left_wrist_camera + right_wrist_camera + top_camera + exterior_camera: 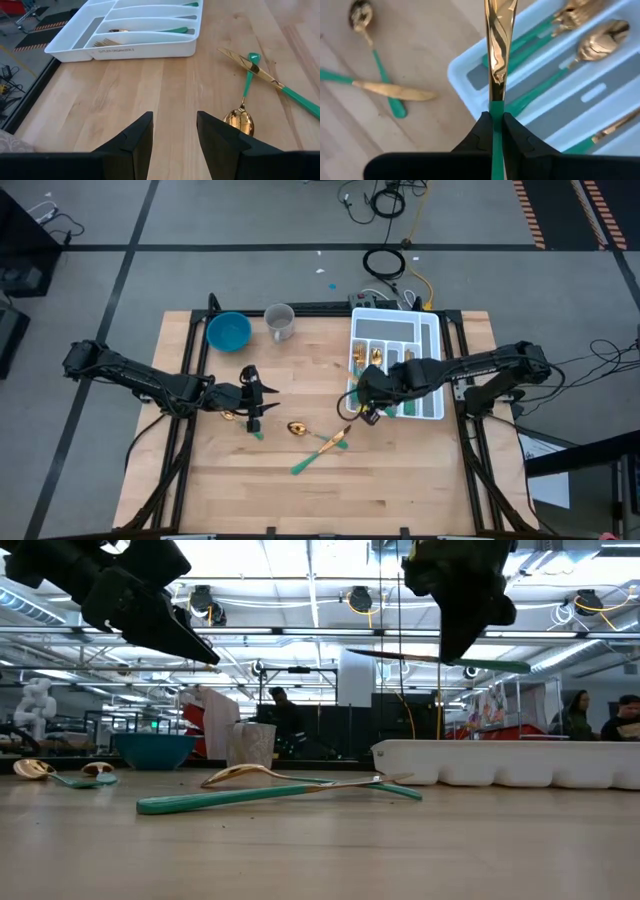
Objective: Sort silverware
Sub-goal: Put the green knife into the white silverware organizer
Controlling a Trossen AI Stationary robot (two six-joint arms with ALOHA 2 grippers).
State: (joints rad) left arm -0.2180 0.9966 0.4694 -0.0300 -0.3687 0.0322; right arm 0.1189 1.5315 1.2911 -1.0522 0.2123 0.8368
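My right gripper (495, 120) is shut on a knife (440, 660) with a gold blade and a green handle, above the near left corner of the white cutlery tray (436, 360). Forks and spoons lie in the tray's slots. On the table's middle a gold spoon (297, 428) and a green-handled knife (320, 452) lie crossed, each flat on its side. My left gripper (175, 135) stands open over the table left of them, nothing between its fingers. More silverware (232, 416) lies beneath it. My right gripper pinches the knife between its two fingers on the green handle (495, 111), right where it meets the gold blade. The fingers come steeply from above and lie across the knife. It hangs about level, lifted clear, its blade (498, 45) over the tray's corner.
A blue bowl (228, 332) and a grey mug (280, 322) stand at the table's far edge, left of the tray. Bare wood lies along the near edge. People show in the room behind the table in the low view.
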